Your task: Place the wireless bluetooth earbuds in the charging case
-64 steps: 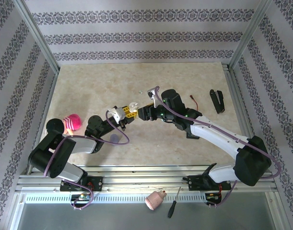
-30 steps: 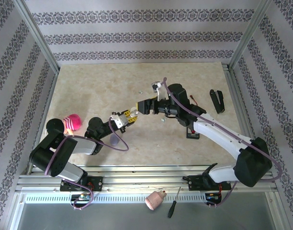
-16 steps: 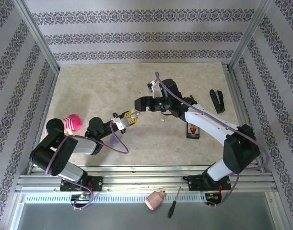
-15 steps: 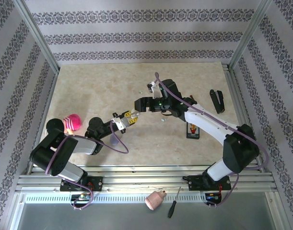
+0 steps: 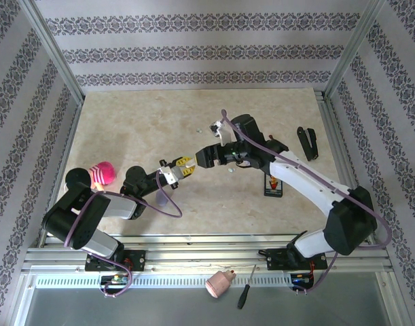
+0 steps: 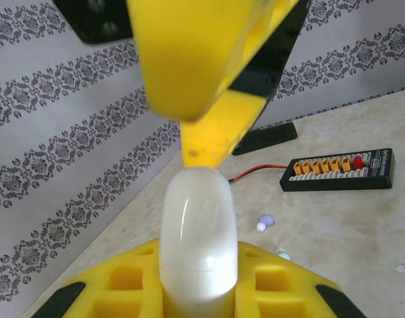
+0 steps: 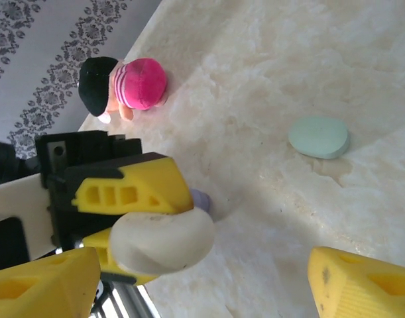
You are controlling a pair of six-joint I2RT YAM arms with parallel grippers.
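A white pebble-shaped charging case (image 6: 197,238) (image 7: 162,242) stands upright, closed, and my left gripper (image 6: 197,281) (image 5: 182,165) is shut on it above the middle of the table. My right gripper (image 7: 202,291) (image 5: 199,158) is open just beyond the case, one yellow finger (image 6: 202,73) hanging over its top and nothing between the jaws. Three wireless bluetooth earbuds lie loose on the table behind: lilac (image 6: 266,218), white (image 6: 260,227) and mint (image 6: 282,254). A mint case (image 7: 318,137) lies flat, and a lilac case (image 7: 202,199) peeks out under the left finger.
A black charger board (image 6: 338,171) (image 5: 273,185) with orange plugs and a red wire lies right of centre. A black clip (image 5: 306,142) sits at the far right. A pink and black doll (image 5: 102,173) (image 7: 126,85) lies at the left. Patterned walls enclose the table.
My right gripper has opened wider. The left gripper has held the white case nearly still.
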